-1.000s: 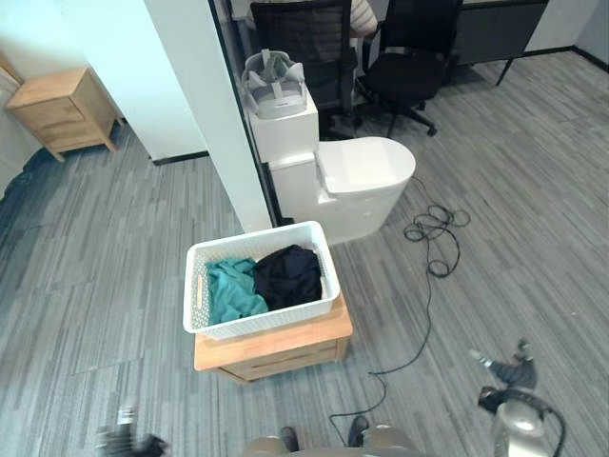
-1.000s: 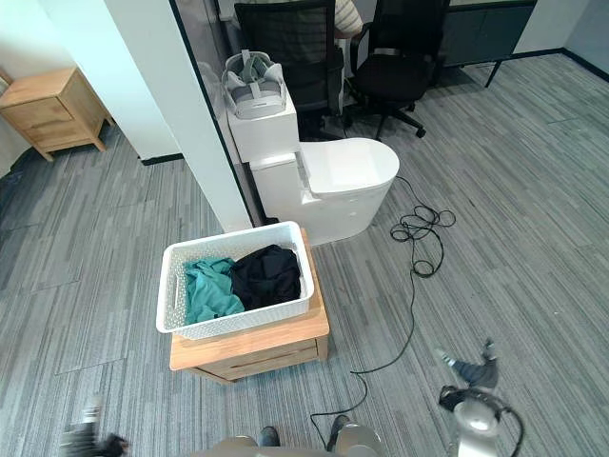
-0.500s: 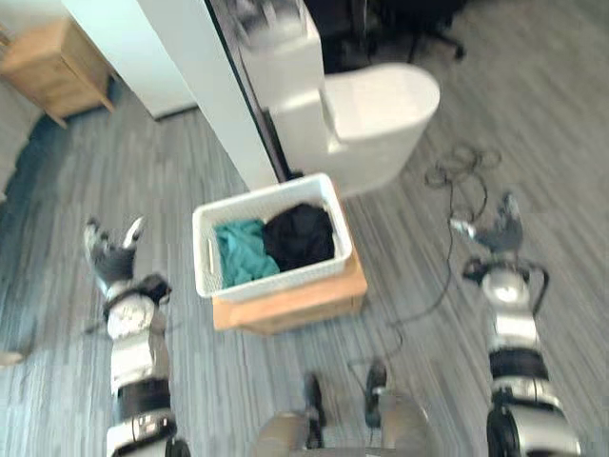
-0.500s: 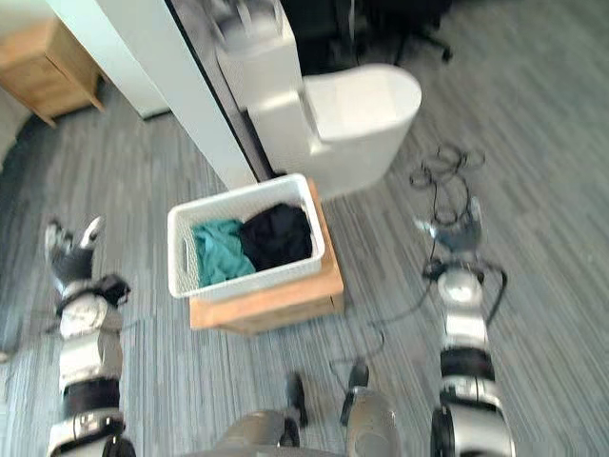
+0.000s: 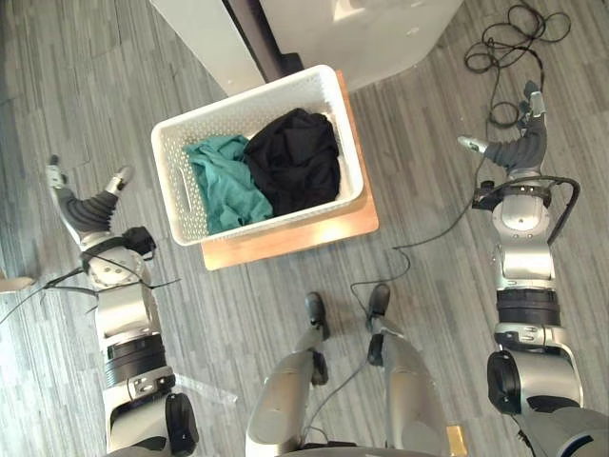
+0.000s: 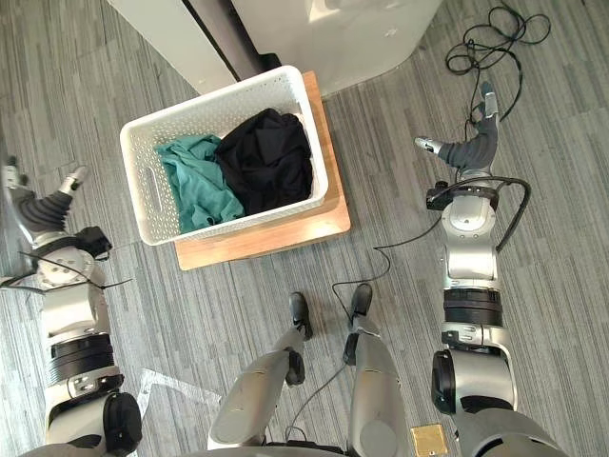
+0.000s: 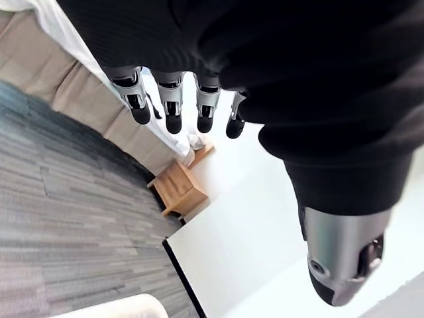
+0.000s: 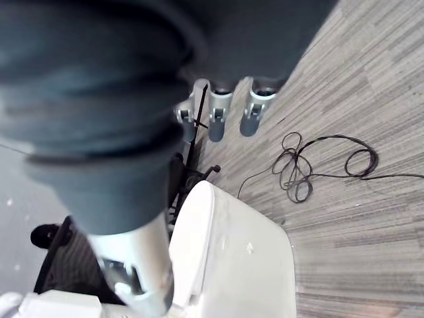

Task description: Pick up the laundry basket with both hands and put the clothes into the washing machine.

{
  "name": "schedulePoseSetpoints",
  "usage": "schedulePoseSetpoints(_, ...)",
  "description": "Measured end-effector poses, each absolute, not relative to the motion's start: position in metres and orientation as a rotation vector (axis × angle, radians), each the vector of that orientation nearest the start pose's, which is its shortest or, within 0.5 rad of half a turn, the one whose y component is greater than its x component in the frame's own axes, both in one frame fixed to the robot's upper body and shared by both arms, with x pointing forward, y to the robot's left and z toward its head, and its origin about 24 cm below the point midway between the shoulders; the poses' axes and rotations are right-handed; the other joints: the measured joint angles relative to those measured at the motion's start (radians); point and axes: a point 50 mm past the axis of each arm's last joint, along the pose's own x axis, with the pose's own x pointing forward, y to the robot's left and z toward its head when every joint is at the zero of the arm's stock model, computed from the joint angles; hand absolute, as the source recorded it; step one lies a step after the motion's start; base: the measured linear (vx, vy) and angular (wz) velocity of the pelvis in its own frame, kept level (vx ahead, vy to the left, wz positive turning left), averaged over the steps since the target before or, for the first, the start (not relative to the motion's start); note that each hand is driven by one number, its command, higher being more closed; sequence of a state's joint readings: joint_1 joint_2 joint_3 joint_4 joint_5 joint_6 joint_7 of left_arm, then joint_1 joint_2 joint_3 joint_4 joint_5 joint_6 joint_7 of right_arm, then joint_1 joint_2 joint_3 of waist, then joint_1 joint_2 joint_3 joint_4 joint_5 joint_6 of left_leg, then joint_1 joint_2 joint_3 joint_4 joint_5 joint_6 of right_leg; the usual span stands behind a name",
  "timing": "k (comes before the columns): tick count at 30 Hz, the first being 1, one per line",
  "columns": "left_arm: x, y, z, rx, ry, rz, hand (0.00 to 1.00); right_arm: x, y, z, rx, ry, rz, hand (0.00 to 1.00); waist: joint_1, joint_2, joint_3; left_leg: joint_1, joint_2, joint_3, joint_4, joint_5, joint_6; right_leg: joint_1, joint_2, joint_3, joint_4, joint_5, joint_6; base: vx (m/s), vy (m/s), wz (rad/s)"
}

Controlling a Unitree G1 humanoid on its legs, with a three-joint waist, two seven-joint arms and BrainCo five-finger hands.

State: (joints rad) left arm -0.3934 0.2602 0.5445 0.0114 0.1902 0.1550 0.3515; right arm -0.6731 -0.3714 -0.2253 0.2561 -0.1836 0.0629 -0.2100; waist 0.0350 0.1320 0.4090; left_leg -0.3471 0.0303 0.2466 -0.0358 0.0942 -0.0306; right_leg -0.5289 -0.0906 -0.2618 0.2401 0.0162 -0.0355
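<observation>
The white laundry basket [image 5: 285, 209] is sitting on a low wooden stand [image 5: 309, 231] in the upper middle of the head views, just below the base of a white toilet [image 5: 371, 29] that is running off the top edge. Inside it a teal garment [image 5: 224, 181] is lying toward the left and a black garment [image 5: 295, 157] is bunching up against it on the right, both heaped below the rim. The left hand [image 5: 88, 209] is hovering over the grey plank floor at the left middle of the frame, well apart from the basket, its fingers and thumb spreading straight and holding nothing. The right hand [image 5: 519, 148] is doing much the same at the upper right, fingers pointing up the frame, thumb sticking out toward the basket, nothing in it. From the left wrist the straight fingers [image 7: 172, 106] are pointing toward a small wooden cabinet [image 7: 179, 192] against a far wall; from the right wrist the fingers [image 8: 218, 116] are reaching out over the floor beside the toilet.
</observation>
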Motion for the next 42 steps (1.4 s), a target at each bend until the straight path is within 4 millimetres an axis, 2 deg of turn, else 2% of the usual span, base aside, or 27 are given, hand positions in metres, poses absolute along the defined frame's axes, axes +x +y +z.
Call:
schedulePoseSetpoints(3,0.249,0.328,0.175,0.283,-0.356,0.974,0.00,0.347,-0.239,0.228,-0.411,-0.465,-0.421,0.00,0.012,0.000,0.000,-0.025,0.000,-0.001,0.000,0.000,0.000,-0.019,-0.002,-0.010,-0.006,0.000,0.000,0.05,-0.008,0.07)
schedulePoseSetpoints(6,0.243,0.339,0.178,0.301,-0.357,0.995,0.00,0.351,-0.229,0.249,-0.411,-0.525,-0.397,0.00,0.017,0.000,0.000,-0.040,0.001,0.000,0.001,0.000,0.000,-0.022,-0.006,-0.024,-0.015,0.000,0.001,0.05,-0.001,0.11)
schedulePoseSetpoints(8,0.245,0.344,0.179,0.274,-0.360,0.973,0.00,0.355,-0.226,0.262,-0.395,-0.551,-0.385,0.00,0.020,0.000,0.002,-0.044,0.001,0.002,0.002,0.000,-0.001,-0.022,-0.010,-0.032,-0.016,0.000,0.001,0.03,0.009,0.12)
schedulePoseSetpoints(10,0.262,0.355,0.176,0.194,-0.331,0.853,0.00,0.360,-0.217,0.286,-0.343,-0.599,-0.344,0.00,0.032,0.000,0.003,-0.066,0.001,0.009,0.013,-0.001,-0.001,-0.037,-0.012,-0.036,-0.015,0.000,0.001,0.01,0.002,0.10)
schedulePoseSetpoints(12,0.278,0.359,0.166,0.066,-0.286,0.753,0.00,0.369,-0.207,0.300,-0.273,-0.607,-0.302,0.00,0.036,-0.001,0.006,-0.091,0.004,0.015,0.020,-0.001,-0.001,-0.055,-0.013,-0.040,-0.016,0.001,0.000,0.00,-0.010,0.08)
schedulePoseSetpoints(16,0.310,0.356,0.147,-0.118,-0.178,0.671,0.00,0.376,-0.179,0.318,-0.154,-0.637,-0.198,0.00,0.030,-0.012,0.047,-0.129,0.023,0.071,0.064,-0.011,0.007,-0.061,-0.006,-0.052,-0.025,0.006,-0.005,0.01,-0.019,0.08)
schedulePoseSetpoints(19,0.325,0.351,0.149,-0.184,-0.156,0.652,0.00,0.376,-0.158,0.339,-0.085,-0.680,-0.135,0.00,0.028,-0.034,0.066,-0.177,0.043,0.078,0.082,-0.012,0.010,-0.087,0.017,-0.044,-0.061,0.042,-0.015,0.04,-0.032,-0.06)
schedulePoseSetpoints(22,0.339,0.343,0.154,-0.216,-0.147,0.600,0.00,0.377,-0.151,0.352,-0.067,-0.689,-0.114,0.00,0.023,-0.042,0.071,-0.205,0.049,0.082,0.088,-0.012,0.010,-0.106,0.023,-0.042,-0.072,0.052,-0.014,0.05,-0.014,-0.01)
schedulePoseSetpoints(24,0.349,0.333,0.164,-0.235,-0.162,0.546,0.00,0.380,-0.151,0.355,-0.076,-0.679,-0.112,0.00,0.020,-0.042,0.071,-0.214,0.053,0.082,0.088,-0.012,0.010,-0.107,0.028,-0.044,-0.086,0.063,-0.017,0.06,-0.008,0.00)
schedulePoseSetpoints(27,0.367,0.314,0.189,-0.251,-0.214,0.447,0.00,0.388,-0.154,0.353,-0.079,-0.629,-0.098,0.00,0.006,-0.042,0.071,-0.229,0.056,0.071,0.087,-0.011,0.009,-0.111,0.031,-0.058,-0.091,0.068,-0.017,0.05,0.003,0.10)
schedulePoseSetpoints(32,0.374,0.302,0.219,-0.159,-0.279,0.301,0.00,0.398,-0.171,0.351,-0.200,-0.544,-0.113,0.00,0.008,-0.042,0.071,-0.258,0.057,0.054,0.076,0.003,-0.011,-0.127,0.032,-0.085,-0.103,0.068,-0.017,0.07,-0.002,0.16)
schedulePoseSetpoints(36,0.374,0.302,0.220,-0.107,-0.266,0.246,0.00,0.407,-0.175,0.335,-0.295,-0.446,-0.083,0.00,0.010,-0.042,0.071,-0.258,0.059,0.056,0.071,0.004,-0.012,-0.125,0.034,-0.088,-0.109,0.074,-0.014,0.08,0.003,0.02)
schedulePoseSetpoints(38,0.374,0.304,0.219,-0.054,-0.245,0.222,0.00,0.413,-0.175,0.321,-0.372,-0.369,-0.046,0.00,0.009,-0.042,0.071,-0.257,0.060,0.067,0.064,0.017,-0.030,-0.122,0.037,-0.088,-0.125,0.096,-0.015,0.11,0.017,-0.02)
schedulePoseSetpoints(42,0.374,0.308,0.210,-0.047,-0.210,0.219,0.00,0.416,-0.169,0.312,-0.402,-0.331,0.009,0.00,0.009,-0.042,0.071,-0.246,0.060,0.087,0.051,0.017,-0.030,-0.120,0.038,-0.082,-0.128,0.099,-0.014,0.07,0.011,-0.06)
